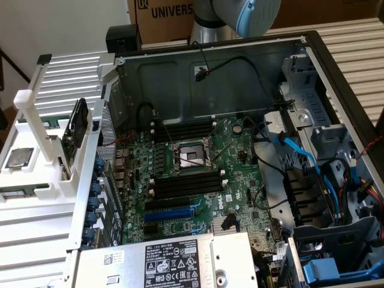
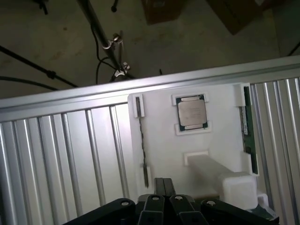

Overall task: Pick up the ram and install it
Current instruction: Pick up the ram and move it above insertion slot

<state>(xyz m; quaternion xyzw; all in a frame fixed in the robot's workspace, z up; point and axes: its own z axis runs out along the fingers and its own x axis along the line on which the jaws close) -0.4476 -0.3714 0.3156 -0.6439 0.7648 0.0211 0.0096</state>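
The ram (image 2: 247,133) is a narrow green board standing on edge in a white holder (image 2: 164,140), beside a square processor chip (image 2: 192,113). A second thin stick (image 2: 143,145) stands on edge on the chip's other side. My gripper (image 2: 164,186) hangs above the holder, its two dark fingers pressed together with nothing between them. It is apart from both sticks. In the exterior view the white holder (image 1: 36,174) lies at the left, with green board edges (image 1: 42,122) and the chip (image 1: 19,157) in it. The black memory slots (image 1: 185,183) on the motherboard (image 1: 234,174) stand empty.
The open computer case (image 1: 312,66) takes up the middle and right of the exterior view, with cables, a blue slot (image 1: 174,211) and a power supply (image 1: 168,261) at the front. A black card (image 1: 75,129) stands upright by the holder. The arm's body (image 1: 249,15) rises behind the case.
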